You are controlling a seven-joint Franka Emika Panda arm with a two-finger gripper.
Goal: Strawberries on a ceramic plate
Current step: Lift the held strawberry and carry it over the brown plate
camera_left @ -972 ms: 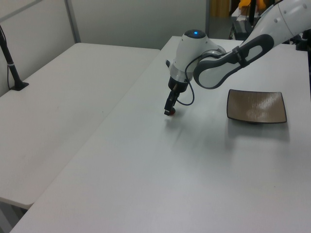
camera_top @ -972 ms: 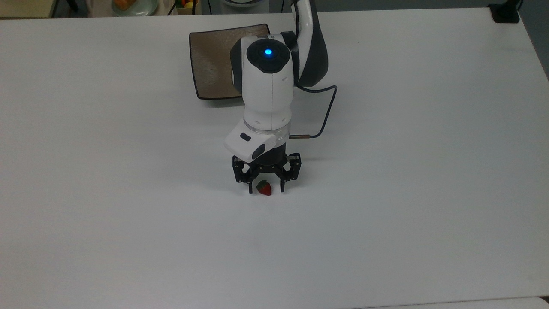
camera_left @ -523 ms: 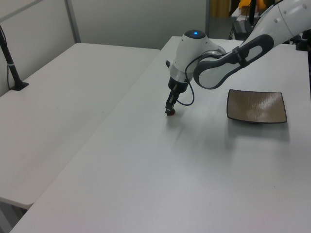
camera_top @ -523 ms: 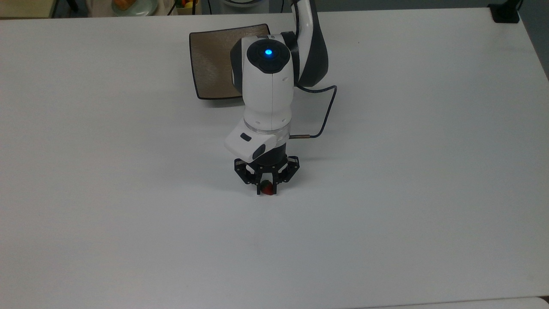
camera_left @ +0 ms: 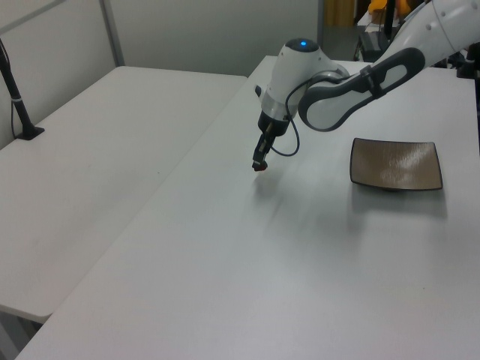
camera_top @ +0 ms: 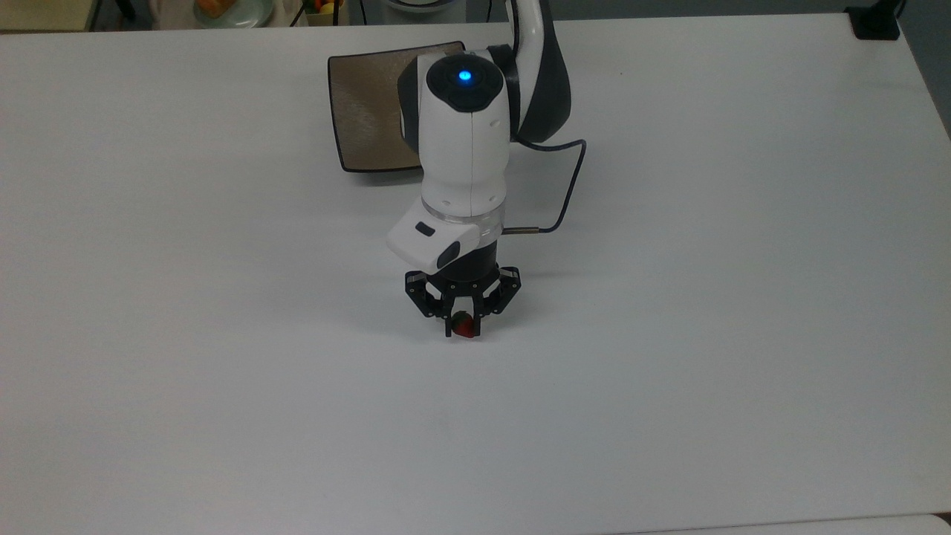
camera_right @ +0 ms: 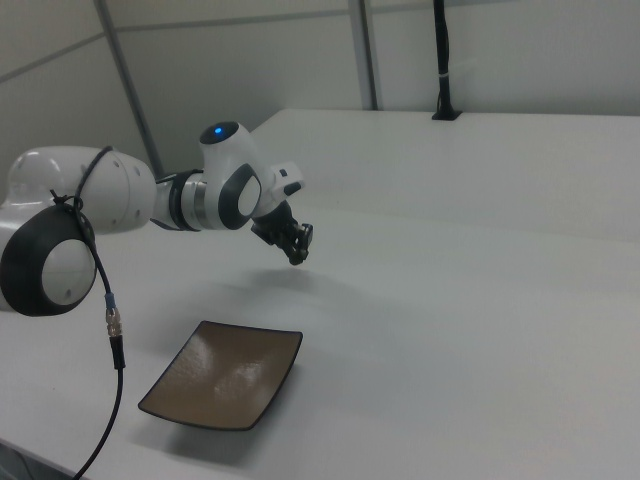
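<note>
A tiny red strawberry (camera_top: pixel 462 325) with a green cap sits pinched between the black fingers of my gripper (camera_top: pixel 462 328), which is shut on it near the middle of the white table. In the left view the gripper (camera_left: pixel 259 166) hangs a little above the tabletop, with its shadow below. In the right view the gripper (camera_right: pixel 297 258) points down over the table. The square brown ceramic plate (camera_top: pixel 368 111) lies behind the arm in the top view, partly hidden by the wrist. This plate (camera_left: pixel 395 165) is bare and stands apart from the gripper, as the plate (camera_right: pixel 225 372) also shows in the right view.
A round pale-green plate with orange food (camera_top: pixel 223 9) sits past the table's far edge. A black cable (camera_top: pixel 566 195) loops beside the wrist. A black post base (camera_top: pixel 873 22) stands at the table's corner. A second white table (camera_left: pixel 90 150) adjoins at the left view's left.
The open fingers closed on the strawberry lying on the table. The wrist then rose slightly, carrying the strawberry off the surface.
</note>
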